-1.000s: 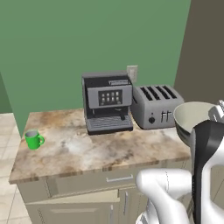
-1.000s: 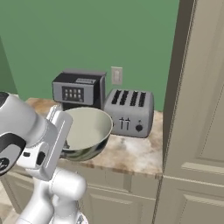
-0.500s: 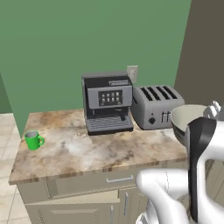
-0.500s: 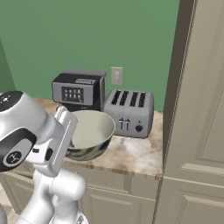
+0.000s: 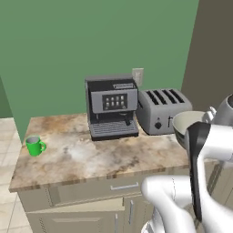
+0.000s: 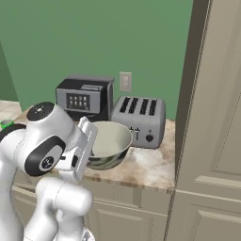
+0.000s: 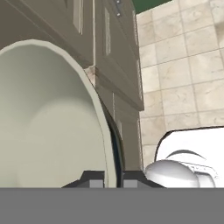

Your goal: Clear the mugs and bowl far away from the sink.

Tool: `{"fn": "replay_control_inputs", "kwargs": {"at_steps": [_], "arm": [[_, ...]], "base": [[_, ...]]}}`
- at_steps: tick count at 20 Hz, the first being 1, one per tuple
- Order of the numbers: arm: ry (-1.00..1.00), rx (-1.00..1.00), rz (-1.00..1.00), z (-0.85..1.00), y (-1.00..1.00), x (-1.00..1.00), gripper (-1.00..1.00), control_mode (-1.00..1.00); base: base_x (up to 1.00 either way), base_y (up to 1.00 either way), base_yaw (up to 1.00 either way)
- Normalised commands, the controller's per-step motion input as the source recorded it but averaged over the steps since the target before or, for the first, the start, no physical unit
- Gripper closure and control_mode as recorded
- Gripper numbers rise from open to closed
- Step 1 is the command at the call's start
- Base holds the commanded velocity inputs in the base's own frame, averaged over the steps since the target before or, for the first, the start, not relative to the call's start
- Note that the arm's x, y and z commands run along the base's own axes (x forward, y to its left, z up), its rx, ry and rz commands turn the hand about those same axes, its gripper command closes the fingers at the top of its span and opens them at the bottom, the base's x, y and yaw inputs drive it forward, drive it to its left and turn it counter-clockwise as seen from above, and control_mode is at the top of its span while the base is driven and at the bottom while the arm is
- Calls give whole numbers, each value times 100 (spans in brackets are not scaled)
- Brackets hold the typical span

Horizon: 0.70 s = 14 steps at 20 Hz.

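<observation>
Bowl point(image 6: 109, 143), cream inside and grey outside, pinched by its rim between the two fingers of the gripper point(image 7: 113, 177), one tip inside the wall and one outside, pressed together on the thin edge. Held tilted above the front edge of the counter point(image 5: 91, 157), right in front of the toaster point(image 6: 140, 117) and just to one side of the coffee machine point(image 6: 86, 96). Green mug point(image 5: 34, 146) well apart from the gripper, at the far end of the same counter.

Step in hand, judging by the layout: carry the bowl to a resting spot on the counter and set it down. Best done slowly, since a rim pinch on a wide bowl gives little hold against swinging. Worth levelling the bowl before lowering, so the base lands flat rather than on an edge. Keep clear of the toaster behind the gripper and of the tall cabinet door point(image 6: 212, 122) beside it. Choose bare stone away from the counter's front edge, lower until the base touches, and only then spread the fingers and lift straight off the rim.
</observation>
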Motion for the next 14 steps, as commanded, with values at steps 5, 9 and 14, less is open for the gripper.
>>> {"fn": "replay_control_inputs", "kwargs": {"at_steps": [5,9,14], "arm": [[0,0,3,-33,-28,46,100,-100],[0,0,3,-32,-19,15,100,-100],[2,0,1,-35,-2,6,100,-100]], "base": [[0,0,0],[0,0,0],[0,0,0]]}}
